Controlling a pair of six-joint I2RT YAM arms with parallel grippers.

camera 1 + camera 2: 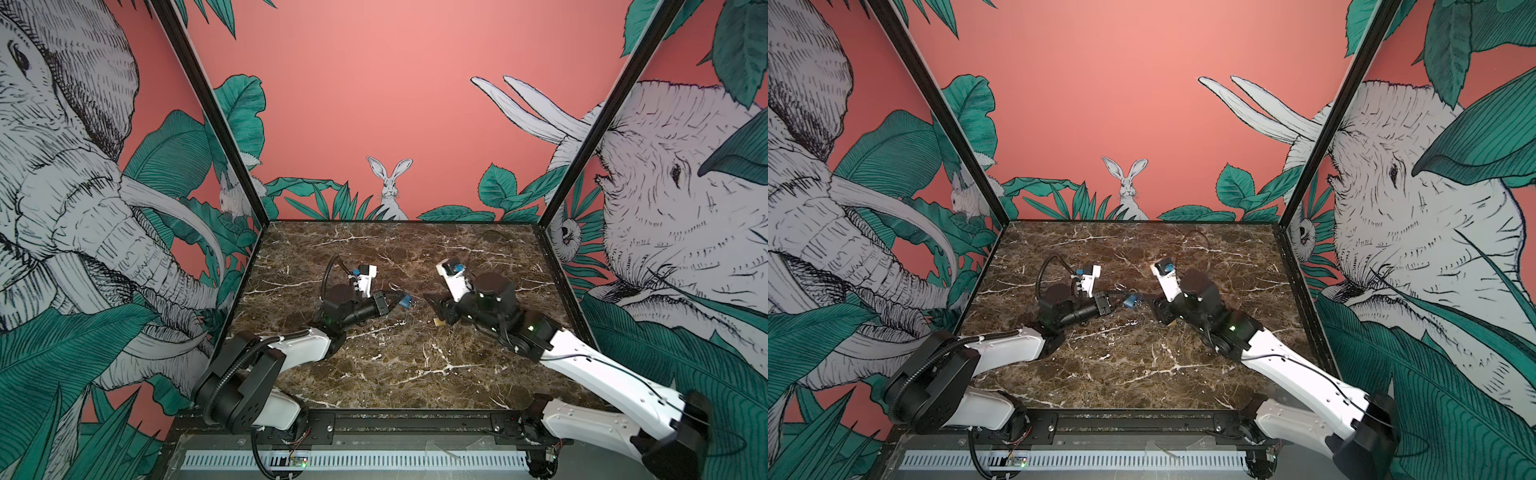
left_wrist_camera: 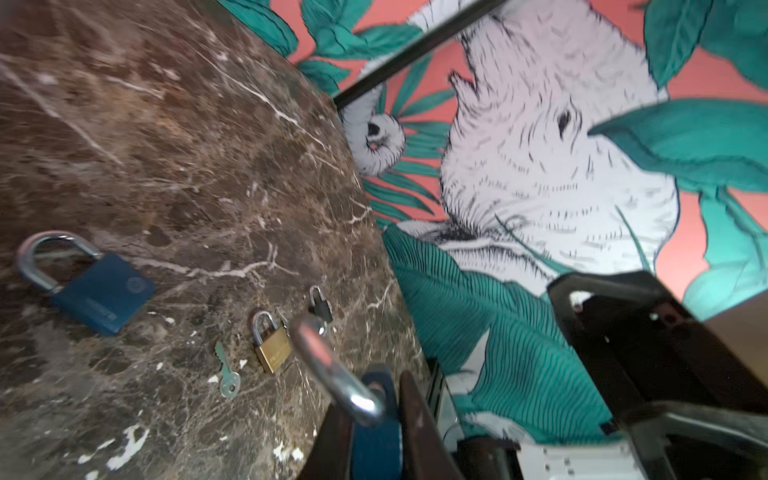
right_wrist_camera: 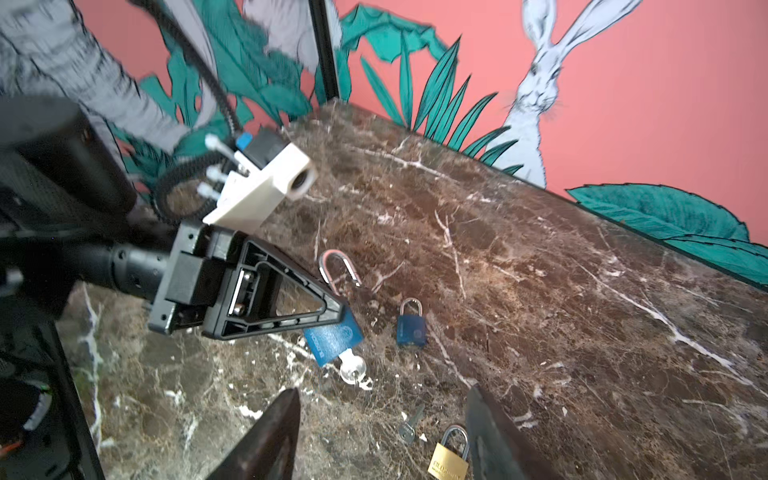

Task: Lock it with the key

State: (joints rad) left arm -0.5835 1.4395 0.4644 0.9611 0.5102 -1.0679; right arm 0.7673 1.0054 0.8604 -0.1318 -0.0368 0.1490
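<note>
Two dark fingers (image 2: 415, 415) of the left gripper (image 2: 376, 419) sat right under the left wrist camera. They squeezed a blue padlock (image 3: 332, 338) by its flat sides. A silver key (image 3: 353, 368) stuck out of the bottom of that lock. Its shiny shackle (image 3: 337, 266) poked out at the other end, but it was not clear if it was clicked in. The lock was low down near the middle of the table (image 1: 415, 374), well away from every wall.

The right gripper (image 3: 384, 390) pointed at the key from near it and did not touch it. Its fingers stood wide apart and held nothing.

More things lay flat on the marble close by. They were a second blue padlock (image 3: 411, 328), a brass padlock (image 3: 449, 457) with a loose key (image 3: 409, 426) just beside it, and a small black padlock (image 2: 320, 305).

Open marble ran from this little group to the back wall (image 1: 374, 104). It also ran to the table's front edge (image 1: 415, 415), between the two arms.
</note>
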